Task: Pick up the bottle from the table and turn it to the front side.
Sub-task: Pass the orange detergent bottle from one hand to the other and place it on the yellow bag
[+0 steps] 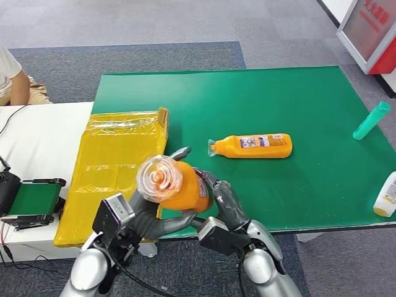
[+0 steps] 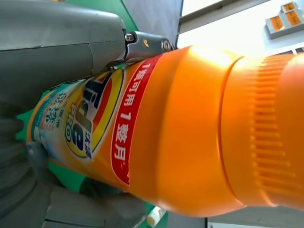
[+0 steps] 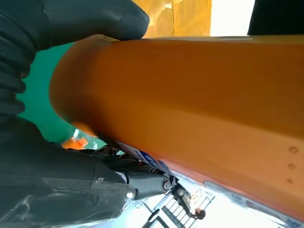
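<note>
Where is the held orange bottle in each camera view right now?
Head view: held orange bottle low centre, cap toward the camera, between left hand and right hand.
Left wrist view: front label and ribbed cap span the frame.
Right wrist view: plain orange side crosses the frame.
Shared landmark: green table mat.

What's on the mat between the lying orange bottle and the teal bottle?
Nothing: in the head view, only bare green mat lies between the lying orange bottle and the teal bottle.

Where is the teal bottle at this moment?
In the head view the teal bottle lies tilted at the far right edge of the green table, beyond the white bottle, right of the lying orange bottle.
</note>
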Controlling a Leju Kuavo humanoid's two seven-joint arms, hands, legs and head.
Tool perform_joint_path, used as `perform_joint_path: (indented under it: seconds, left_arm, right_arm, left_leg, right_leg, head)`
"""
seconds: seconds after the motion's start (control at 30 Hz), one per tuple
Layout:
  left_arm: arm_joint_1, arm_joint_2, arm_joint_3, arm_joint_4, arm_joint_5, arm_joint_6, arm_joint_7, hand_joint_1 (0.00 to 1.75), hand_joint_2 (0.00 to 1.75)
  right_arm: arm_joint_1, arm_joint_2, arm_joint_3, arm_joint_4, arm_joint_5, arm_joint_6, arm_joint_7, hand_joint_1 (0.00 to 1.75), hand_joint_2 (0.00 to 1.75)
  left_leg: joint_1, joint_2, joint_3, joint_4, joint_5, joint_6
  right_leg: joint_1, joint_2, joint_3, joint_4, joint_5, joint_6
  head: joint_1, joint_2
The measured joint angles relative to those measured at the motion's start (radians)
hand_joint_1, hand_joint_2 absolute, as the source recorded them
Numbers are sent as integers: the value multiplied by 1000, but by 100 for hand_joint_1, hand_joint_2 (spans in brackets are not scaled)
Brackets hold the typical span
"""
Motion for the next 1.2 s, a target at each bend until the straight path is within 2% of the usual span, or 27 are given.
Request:
perform_joint_path:
  seconds: [0.5,0.6,0.63,0.73,0.77,0.93,1.1,1.2]
  left_arm:
    - [1,-20,15,0,-131,56,-27,175,175]
    - [8,-25,12,-6,-276,135,-39,175,175]
    - [15,-28,10,-15,-375,181,-39,175,175]
    - [41,-40,2,-53,-657,281,-31,175,175]
    - [50,-44,0,-63,-706,298,-27,175,175]
    - [72,-47,68,-132,-871,425,-13,175,175]
    - [96,-47,153,-219,-1308,612,11,175,175]
    - [100,-47,199,-252,-1401,633,27,175,175]
  right_arm:
    - [-4,0,1,6,20,-18,22,175,175]
    - [-4,1,-6,9,10,-28,46,175,175]
    - [0,2,-13,9,7,-32,56,164,175]
    - [15,6,-39,1,-2,-41,77,34,175]
    - [18,9,-45,-4,-7,-40,85,0,175]
    - [49,17,-117,-34,-44,-25,154,0,175]
    - [60,21,-157,-95,-70,-11,187,0,175]
    - [59,21,-176,-134,-82,-11,194,0,175]
  left_leg:
    - [0,0,0,0,0,0]
    - [0,0,0,0,0,0]
    - [0,0,0,0,0,0]
    - [0,0,0,0,0,0]
    - [0,0,0,0,0,0]
    - [0,0,-1,0,0,0]
    - [0,0,-1,0,0,0]
    - [0,-1,-1,0,0,0]
  right_leg:
    - [0,0,0,0,0,0]
    - [0,0,0,0,0,0]
    - [0,0,0,0,0,0]
    - [0,0,-1,0,0,0]
    - [0,0,-1,0,0,0]
    - [0,-1,-1,1,0,0]
    - [0,-1,-2,1,0,0]
    - [0,-1,-1,1,0,0]
  head:
    - [0,0]
    - [0,0]
    - [0,0]
    - [0,0]
    - [0,0]
    - [0,0]
    - [0,0]
    - [0,0]
